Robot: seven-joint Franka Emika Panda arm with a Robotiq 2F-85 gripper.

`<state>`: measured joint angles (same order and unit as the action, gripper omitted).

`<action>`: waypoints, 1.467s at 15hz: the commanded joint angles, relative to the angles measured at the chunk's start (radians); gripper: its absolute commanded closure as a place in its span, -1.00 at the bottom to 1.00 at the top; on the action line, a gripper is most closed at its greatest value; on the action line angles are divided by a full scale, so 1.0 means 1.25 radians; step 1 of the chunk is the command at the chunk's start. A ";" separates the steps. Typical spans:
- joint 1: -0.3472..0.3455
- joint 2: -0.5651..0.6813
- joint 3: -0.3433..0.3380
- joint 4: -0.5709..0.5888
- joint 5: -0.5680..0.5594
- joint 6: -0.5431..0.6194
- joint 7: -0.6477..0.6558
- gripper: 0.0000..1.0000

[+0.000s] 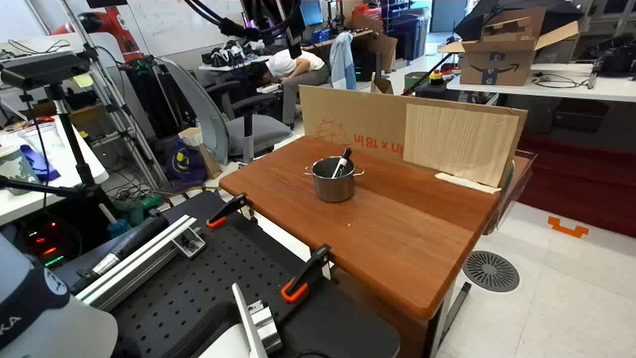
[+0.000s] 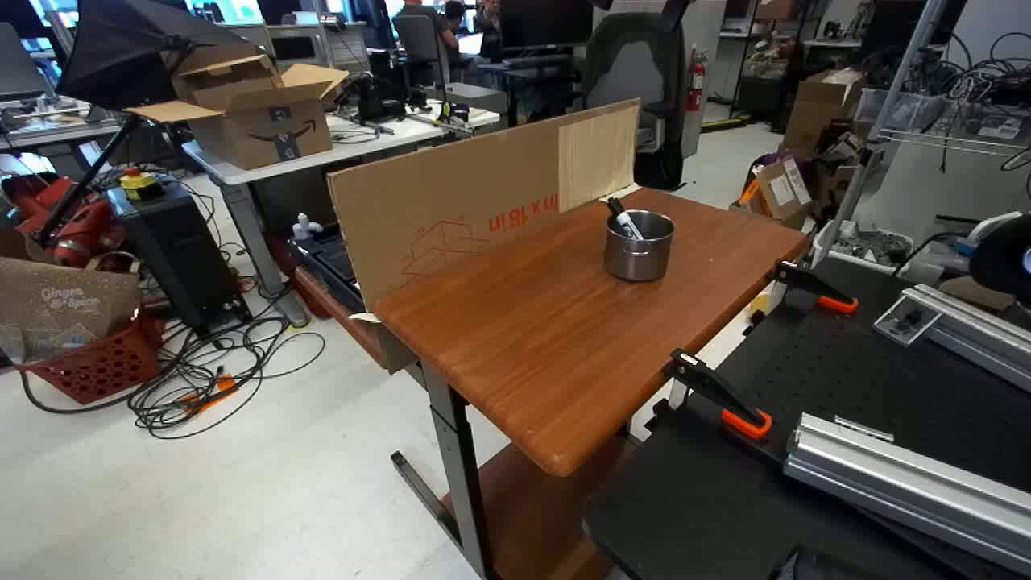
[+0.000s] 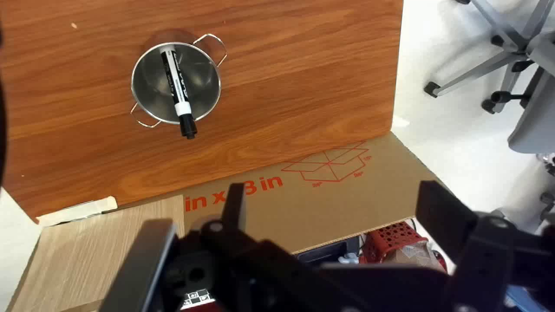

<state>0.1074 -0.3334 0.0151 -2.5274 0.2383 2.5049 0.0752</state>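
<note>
the gripper [image 3: 331, 186] stands wide, its dark fingers [image 3: 444, 216] well apart in the wrist view; the gap between them shows printed cardboard behind, so the hand is judged unloaded; it is well apart from the pot [image 1: 334, 189] and the marker [image 3: 175, 82]; in both exterior views the fingers cannot be made out clearly;

the pot is metal and upright on the brown table [image 1: 392, 238], left of the middle in an exterior view; it carries a thin wire handle on each of two opposite sides; the marker, white and black with a black cap, leans inside it, lower end within and cap above the rim, on the side facing the cardboard sheet [image 3: 312, 208];

the cardboard sheet, printed in red, stands along the far edge of the table; a wood-grain panel [image 1: 459, 141] covers its right part in both exterior views; a pale strip [image 1: 467, 183] lies at the foot of the panel; two black clamps [image 1: 310, 271] with orange ends sit at the near edge, beside a black plate with holes [image 1: 238, 258]; a grey chair [image 1: 258, 133] stands beyond, at far left.
</note>
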 commanded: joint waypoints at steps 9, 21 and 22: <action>-0.030 0.099 -0.032 -0.015 0.008 0.006 -0.064 -1.00; -0.075 0.332 -0.029 0.102 -0.097 0.018 -0.094 -1.00; -0.076 0.358 -0.028 0.120 -0.105 0.019 -0.101 -1.00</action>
<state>0.0268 0.0319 -0.0286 -2.4399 0.1384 2.5124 -0.0157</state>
